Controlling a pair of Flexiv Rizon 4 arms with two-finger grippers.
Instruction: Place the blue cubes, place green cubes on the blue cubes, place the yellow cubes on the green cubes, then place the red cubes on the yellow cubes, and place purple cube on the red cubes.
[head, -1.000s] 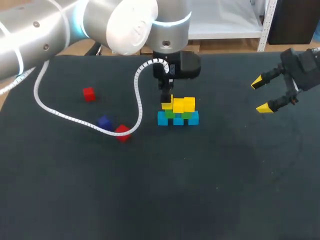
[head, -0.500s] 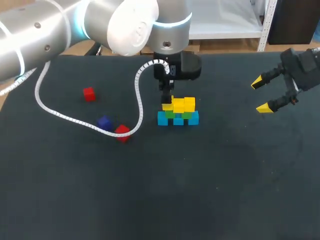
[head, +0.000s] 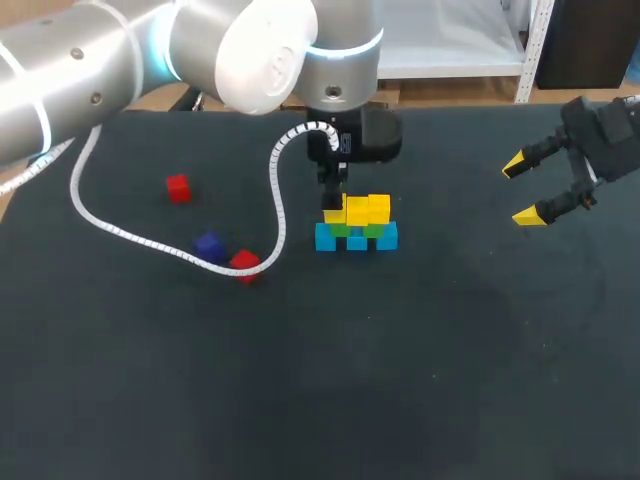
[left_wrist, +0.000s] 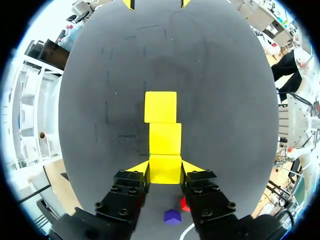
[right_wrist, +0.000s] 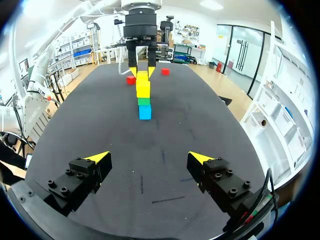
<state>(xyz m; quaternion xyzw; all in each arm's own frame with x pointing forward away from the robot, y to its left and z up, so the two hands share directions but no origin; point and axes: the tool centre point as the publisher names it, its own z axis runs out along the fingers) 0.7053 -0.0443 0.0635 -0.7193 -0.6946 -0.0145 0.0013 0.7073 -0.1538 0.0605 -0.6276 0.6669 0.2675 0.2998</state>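
Three yellow cubes (left_wrist: 165, 138) top the green cubes (head: 342, 230) and blue cubes (head: 356, 239) mid-surface (head: 400, 380). Your left end effector (left_wrist: 165, 168) is clamped on the end one. Your right end effector (right_wrist: 149, 157) hangs well apart, fingers spread. Both red cubes (head: 178, 188) and the purple cube (head: 208, 244) lie loose by the cable (head: 130, 235).
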